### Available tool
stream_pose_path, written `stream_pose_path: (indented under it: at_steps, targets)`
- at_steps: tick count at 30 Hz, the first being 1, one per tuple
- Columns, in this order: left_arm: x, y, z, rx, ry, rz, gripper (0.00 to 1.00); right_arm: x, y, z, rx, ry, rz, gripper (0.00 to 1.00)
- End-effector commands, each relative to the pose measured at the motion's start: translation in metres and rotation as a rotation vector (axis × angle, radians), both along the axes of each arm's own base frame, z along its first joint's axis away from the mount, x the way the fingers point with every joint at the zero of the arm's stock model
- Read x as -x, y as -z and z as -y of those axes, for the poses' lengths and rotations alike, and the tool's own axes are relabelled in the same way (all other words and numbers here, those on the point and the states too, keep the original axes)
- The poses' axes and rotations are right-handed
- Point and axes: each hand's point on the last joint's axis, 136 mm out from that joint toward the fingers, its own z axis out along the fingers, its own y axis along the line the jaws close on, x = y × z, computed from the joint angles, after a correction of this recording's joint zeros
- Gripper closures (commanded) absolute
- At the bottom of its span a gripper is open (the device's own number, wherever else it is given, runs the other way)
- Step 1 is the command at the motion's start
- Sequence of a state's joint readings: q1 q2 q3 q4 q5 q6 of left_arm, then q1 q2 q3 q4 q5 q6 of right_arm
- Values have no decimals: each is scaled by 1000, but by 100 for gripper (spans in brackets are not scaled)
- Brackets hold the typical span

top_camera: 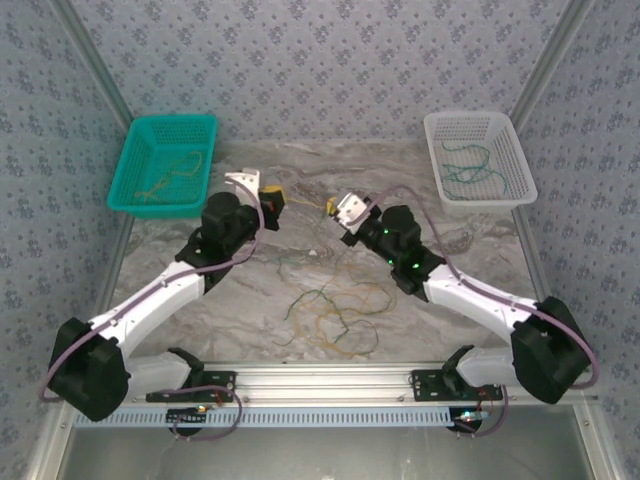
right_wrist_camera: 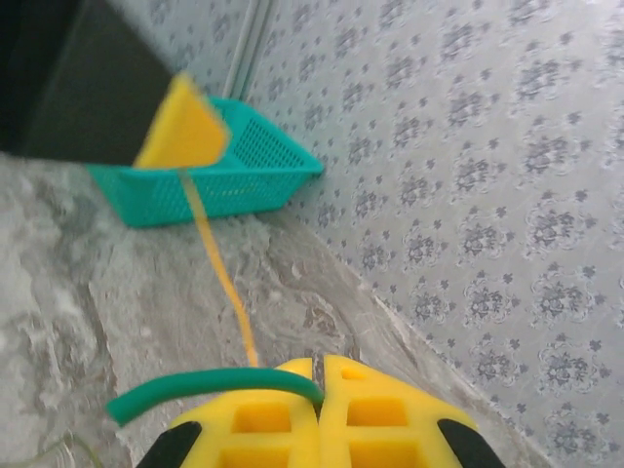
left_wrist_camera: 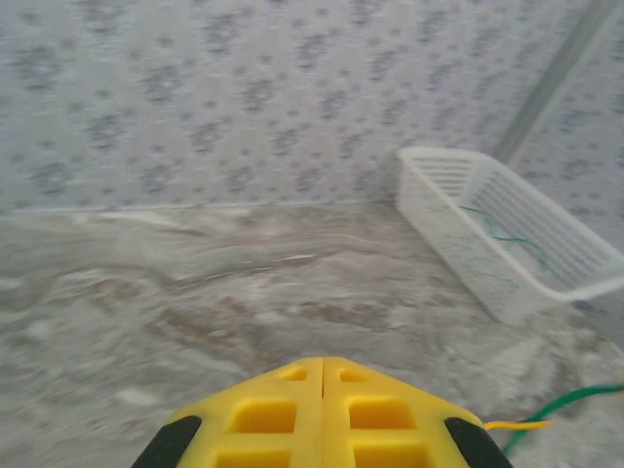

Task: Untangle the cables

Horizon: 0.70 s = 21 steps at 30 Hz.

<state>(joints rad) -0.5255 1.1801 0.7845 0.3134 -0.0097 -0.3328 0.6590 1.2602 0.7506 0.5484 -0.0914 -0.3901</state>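
The left gripper (top_camera: 272, 205) is being held above the middle of the worktop (top_camera: 290, 165) with its yellow jaws pressed shut, and an orange-tan cable (right_wrist_camera: 219, 273) is being pinched at their tip. That cable is being stretched straight across to the right gripper (right_wrist_camera: 320, 363), which is being held just beside the left one. The right jaws are likewise being pressed together, and a green cable (right_wrist_camera: 210, 385) is being clamped in their seam, with its free end curling out to one side. Whether the orange-tan cable is also being gripped there cannot be told for certain. A loose tangle of cables (top_camera: 335, 315), green and orange-tan loops lying over one another, is being left on the worktop nearer the arm bases, with thin lengths rising from it towards the grippers. At the back left, an orange-tan strand (top_camera: 170, 178) is being held in a teal basket (top_camera: 125, 165). At the back right, a green strand (top_camera: 468, 170) is being held in a white basket (top_camera: 470, 117).
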Motion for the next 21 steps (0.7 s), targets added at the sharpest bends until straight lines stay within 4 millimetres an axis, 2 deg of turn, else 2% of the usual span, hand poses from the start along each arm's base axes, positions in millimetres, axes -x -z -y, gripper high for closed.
stream_pose_path:
  at_steps: [1, 4, 14, 21]
  targets:
    - [-7, -2, -45, 5, -164, 22, 100, 1, 4, 20, -109, 11, -146, 100]
    - [-5, 7, -69, -12, -249, 21, 100, -2, 5, 40, -166, 34, -194, 100]
    - [3, 20, -121, -32, -429, -1, 100, -11, -6, 107, -287, 225, -222, 100]
    - [11, 22, -154, -7, -537, -8, 100, -13, -3, 151, -252, 404, -197, 100]
